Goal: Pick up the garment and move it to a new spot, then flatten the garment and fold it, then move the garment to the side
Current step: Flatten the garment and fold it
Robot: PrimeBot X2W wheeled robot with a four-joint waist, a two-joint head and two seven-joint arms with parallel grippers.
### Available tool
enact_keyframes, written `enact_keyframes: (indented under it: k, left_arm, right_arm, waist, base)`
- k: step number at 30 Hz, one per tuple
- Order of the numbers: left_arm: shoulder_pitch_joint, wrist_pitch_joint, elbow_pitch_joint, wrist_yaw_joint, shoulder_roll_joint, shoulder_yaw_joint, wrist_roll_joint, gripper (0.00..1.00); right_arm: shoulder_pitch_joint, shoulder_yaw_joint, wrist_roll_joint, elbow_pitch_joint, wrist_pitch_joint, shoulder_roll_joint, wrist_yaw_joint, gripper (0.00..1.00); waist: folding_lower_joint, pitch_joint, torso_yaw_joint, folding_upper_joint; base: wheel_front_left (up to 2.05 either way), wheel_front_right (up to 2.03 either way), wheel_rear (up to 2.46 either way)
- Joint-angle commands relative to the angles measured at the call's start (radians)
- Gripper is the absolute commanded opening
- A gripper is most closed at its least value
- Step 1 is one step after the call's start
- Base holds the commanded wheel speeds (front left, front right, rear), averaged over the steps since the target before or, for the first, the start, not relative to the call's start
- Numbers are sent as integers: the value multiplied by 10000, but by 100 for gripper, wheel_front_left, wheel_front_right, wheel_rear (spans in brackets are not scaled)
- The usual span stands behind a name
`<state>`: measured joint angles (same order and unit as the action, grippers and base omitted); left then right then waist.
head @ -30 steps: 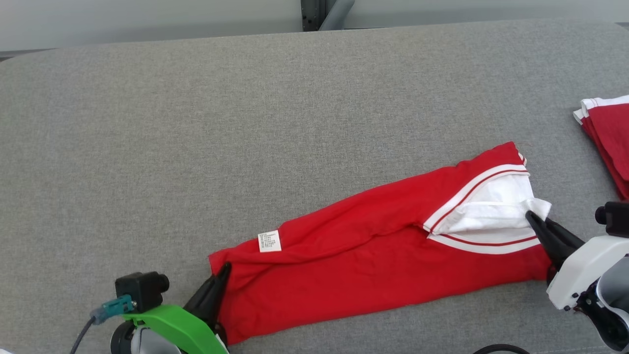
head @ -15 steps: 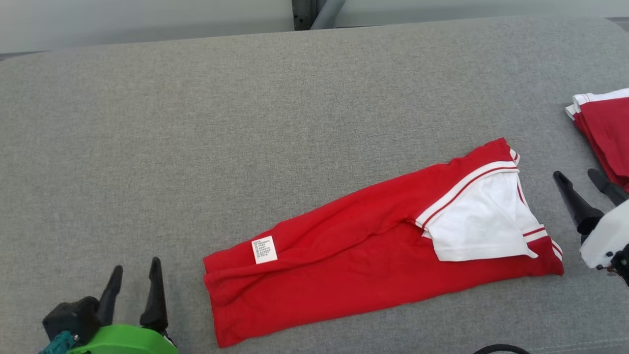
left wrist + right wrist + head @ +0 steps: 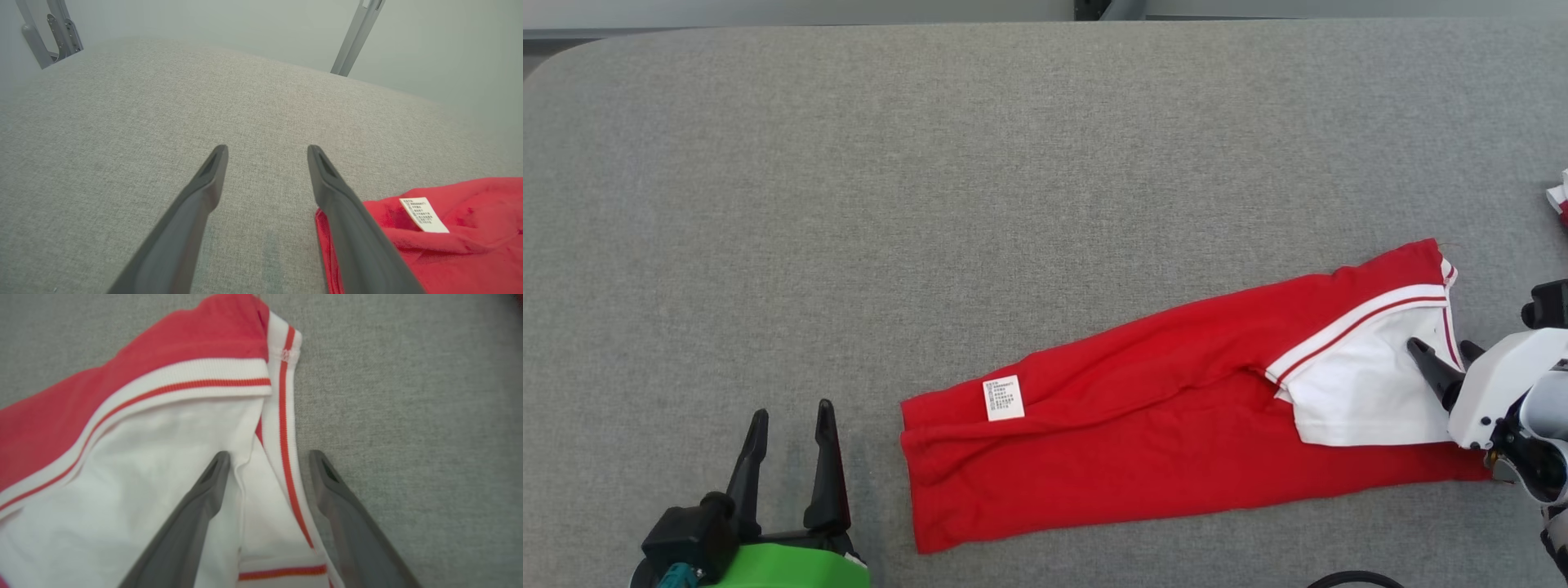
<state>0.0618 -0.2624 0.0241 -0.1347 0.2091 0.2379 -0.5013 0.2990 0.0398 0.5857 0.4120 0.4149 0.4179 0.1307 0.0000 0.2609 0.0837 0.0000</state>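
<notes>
Folded red cloth garment (image 3: 1176, 441) on the grey fabric table (image 3: 931, 204), toward its near right corner.
The left gripper (image 3: 792, 408) is just left of it, at the near edge; the right gripper (image 3: 1441, 347) is over its right end.

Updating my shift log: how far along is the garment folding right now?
Partway: the red garment lies on the grey fabric surface as a long strip, seemingly folded lengthwise. In hand: the open right gripper straddles its white striped trim; the open left gripper sits beside the care label end. Left: folding further, moving it aside.
</notes>
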Motion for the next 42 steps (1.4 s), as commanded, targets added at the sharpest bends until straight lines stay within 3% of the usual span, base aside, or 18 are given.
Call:
enact_keyframes:
  k: [1, 4, 5, 6, 10, 14, 21, 26, 30, 34, 42]
  left_arm:
    - [33, -25, 74, 98, -78, -86, 116, 100]
    - [-3, -26, 352, 675, -526, -331, 528, 100]
    - [-18, -26, 444, 832, -652, -422, 633, 100]
    - [-35, -26, 543, 985, -766, -523, 725, 100]
    - [-10, -26, 886, 1533, -1177, -967, 1011, 100]
    - [125, -27, 1219, 2040, -1366, -1232, 1298, 100]
    - [290, -27, 1562, 2396, -1535, -1597, 1621, 100]
    - [515, -27, 1573, 2464, -1579, -1571, 1470, 100]
    - [735, -27, 1546, 2334, -1578, -1327, 1337, 100]
    - [774, -27, 1500, 2216, -1574, -1048, 1190, 100]
    - [455, -28, 1685, 2155, -1571, -661, 1371, 100]
  right_arm:
    - [49, 94, 140, 155, 178, -42, -3, 100]
    - [69, 273, 766, 554, 651, -121, 1, 100]
    - [85, 369, 903, 615, 756, -94, 1, 59]
    - [124, 445, 1133, 580, 766, -72, 1, 0]
    - [281, 359, 2377, 214, 618, 110, 11, 0]
    - [187, -135, 3317, 197, 726, 719, -1, 0]
    - [-90, -1510, 3594, 265, 453, 2079, -1, 0]
    - [-603, -1442, 3466, -1443, 489, 2458, -1, 0]
    - [-1006, -431, 3068, -3386, 893, 1878, -1, 0]
    - [-1250, 1071, 2435, -4541, 1210, 721, -1, 0]
    - [-416, 3611, 705, -3250, 686, -1625, -1, 0]
  waist:
    - [0, 109, 156, 0]
    - [0, 98, 231, 0]
    - [0, 90, 243, 0]
    - [0, 80, 243, 0]
    - [0, -57, 138, 0]
    - [0, -318, -16, 0]
    - [0, -724, -156, 0]
    - [0, -1028, -226, 0]
    - [0, -1211, -392, 0]
    - [0, -1213, -463, 0]
    - [0, -917, -342, 0]
  base:
    - [0, 0, 0]
    - [0, 0, 0]
    - [0, 0, 0]
    - [0, 0, 0]
    - [0, 0, 0]
    - [0, 0, 0]
    - [0, 0, 0]
    - [0, 0, 0]
    - [0, 0, 0]
    - [0, 0, 0]
    - [0, 0, 0]
